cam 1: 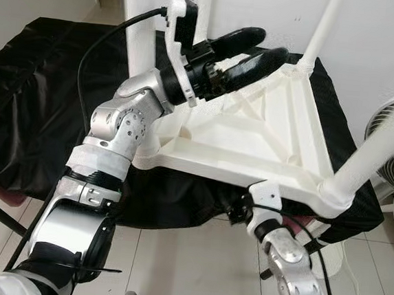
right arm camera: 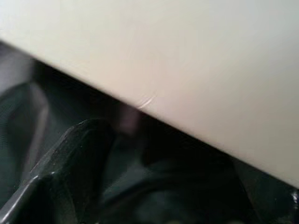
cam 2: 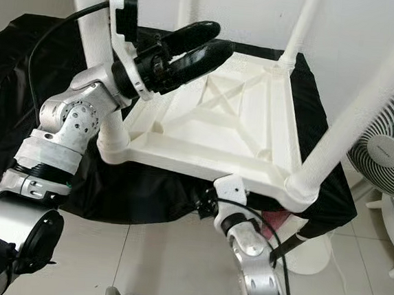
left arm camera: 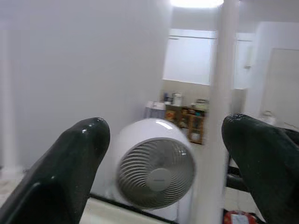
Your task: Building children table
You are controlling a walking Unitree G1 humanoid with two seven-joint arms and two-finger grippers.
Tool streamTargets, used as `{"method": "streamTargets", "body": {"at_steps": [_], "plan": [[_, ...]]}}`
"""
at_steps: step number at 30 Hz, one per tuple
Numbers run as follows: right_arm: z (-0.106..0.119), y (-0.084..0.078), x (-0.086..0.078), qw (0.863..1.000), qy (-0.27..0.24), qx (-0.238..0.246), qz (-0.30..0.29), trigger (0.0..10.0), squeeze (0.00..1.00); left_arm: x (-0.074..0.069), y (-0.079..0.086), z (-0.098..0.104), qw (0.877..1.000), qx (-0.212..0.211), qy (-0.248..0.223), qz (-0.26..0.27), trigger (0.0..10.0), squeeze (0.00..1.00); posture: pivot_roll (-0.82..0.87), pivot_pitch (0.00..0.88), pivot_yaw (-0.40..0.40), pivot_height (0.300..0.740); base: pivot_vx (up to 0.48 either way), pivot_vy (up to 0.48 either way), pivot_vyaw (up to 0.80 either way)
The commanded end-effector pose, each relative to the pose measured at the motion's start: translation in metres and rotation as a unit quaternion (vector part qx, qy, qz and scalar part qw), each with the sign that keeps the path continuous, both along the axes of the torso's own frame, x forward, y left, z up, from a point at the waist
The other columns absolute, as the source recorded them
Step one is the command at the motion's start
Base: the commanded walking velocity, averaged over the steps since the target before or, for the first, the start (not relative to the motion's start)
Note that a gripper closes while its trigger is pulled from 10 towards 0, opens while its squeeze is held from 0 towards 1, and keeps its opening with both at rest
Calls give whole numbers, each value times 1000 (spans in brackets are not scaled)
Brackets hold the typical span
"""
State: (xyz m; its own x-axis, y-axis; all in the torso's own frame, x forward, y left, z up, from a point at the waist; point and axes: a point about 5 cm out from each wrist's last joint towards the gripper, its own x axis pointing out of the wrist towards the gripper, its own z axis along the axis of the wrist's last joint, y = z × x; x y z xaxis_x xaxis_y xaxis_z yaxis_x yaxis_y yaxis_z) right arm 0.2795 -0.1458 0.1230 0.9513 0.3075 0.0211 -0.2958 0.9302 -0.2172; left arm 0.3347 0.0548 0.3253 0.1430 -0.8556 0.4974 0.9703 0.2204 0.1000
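Above the upturned table (cam 1: 253, 135), the left gripper (cam 1: 250, 52) gapes empty, its wrist view framing a fan (left arm camera: 156, 170).

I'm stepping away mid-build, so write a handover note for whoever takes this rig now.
Left gripper: open, raised above the upturned white table, holding nothing.
Right gripper: tucked under the table's near edge; finger state unclear.
The table lies upside down on a black-draped surface, with four legs standing in its corners.
Left: check the legs are firm, then turn the table upright.
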Motion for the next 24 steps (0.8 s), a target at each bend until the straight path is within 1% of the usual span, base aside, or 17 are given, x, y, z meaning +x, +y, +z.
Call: {"method": "streamTargets", "body": {"at_steps": [1, 3, 8, 9, 10, 11, 12, 13, 14, 16, 17, 18, 19, 21, 22, 23, 24], "plan": [[19, 1, 3, 999, -47, 1, 4, 10000, 0, 1, 1, -3, 1000, 6, -2, 7, 10000, 0, -129, 100, 24, 740, 0, 0, 0], [18, 0, 4, 999, -47, -1, 2, 10000, 0, 4, -2, -6, 999, 21, 1, 31, 10000, 0, -127, 101, 23, 740, 0, 0, 0], [18, 2, 3, 999, -46, -2, 4, 10000, 0, 14, -7, -22, 981, 131, -46, 135, 10000, 0, -127, 101, 23, 740, 0, 0, 0], [19, 3, 3, 999, -49, -3, 6, 10000, 0, 18, -8, -29, 966, 180, -70, 175, 10000, 0, -126, 101, 24, 740, 0, 0, 0], [19, 3, 3, 999, -49, -3, 6, 10000, 0, 18, -8, -29, 966, 180, -70, 175, 10000, 0, -126, 101, 24, 740, 0, 0, 0], [20, 3, 4, 998, -54, -8, 8, 10000, 0, 21, -7, -34, 948, 223, -99, 204, 10000, 0, -126, 101, 24, 740, 0, 0, 0], [20, 3, 4, 998, -54, -8, 8, 10000, 0, 21, -7, -34, 948, 223, -99, 204, 10000, 0, -126, 101, 24, 740, 0, 0, 0], [21, 4, 4, 998, -60, -18, 13, 10000, 0, 21, -6, -42, 926, 275, -129, 224, 10000, 0, -123, 101, 25, 740, 0, 0, 0], [22, 4, 4, 997, -66, -26, 17, 10000, 0, 16, -6, -51, 906, 328, -161, 214, 10000, 133, -123, 101, 25, 740, 0, 0, 0], [22, 4, 4, 997, -66, -26, 17, 10000, 0, 16, -6, -51, 906, 328, -161, 214, 10000, 133, -123, 101, 25, 740, 0, 0, 0], [22, 3, 4, 997, -67, -25, 18, 10000, 0, 8, -5, -63, 890, 378, -183, 179, 10000, 624, -114, 100, 22, 740, 0, 0, 0], [22, 3, 4, 997, -67, -25, 18, 10000, 0, 8, -5, -63, 890, 378, -183, 179, 10000, 624, -114, 100, 22, 740, 0, 0, 0], [21, 3, 4, 997, -67, -23, 19, 10000, 0, -3, -3, -73, 878, 413, -200, 133, 10000, 941, -111, 101, 22, 740, 0, 0, 0], [20, 3, 3, 997, -66, -20, 18, 10000, 0, -11, -1, -79, 870, 434, -212, 99, 10000, 976, -105, 98, 22, 740, 0, 0, 0], [20, 3, 3, 997, -66, -20, 18, 10000, 0, -11, -1, -79, 870, 434, -212, 99, 10000, 976, -105, 98, 22, 740, 0, 0, 0], [18, 3, 2, 998, -64, -15, 18, 10000, 0, -16, 1, -83, 865, 447, -218, 71, 10000, 839, -104, 97, 23, 740, 0, 0, 0], [16, 3, 0, 998, -60, -13, 19, 10000, 0, -19, 3, -87, 858, 461, -224, 48, 10000, 0, -104, 97, 23, 740, 0, 0, 0]]}}
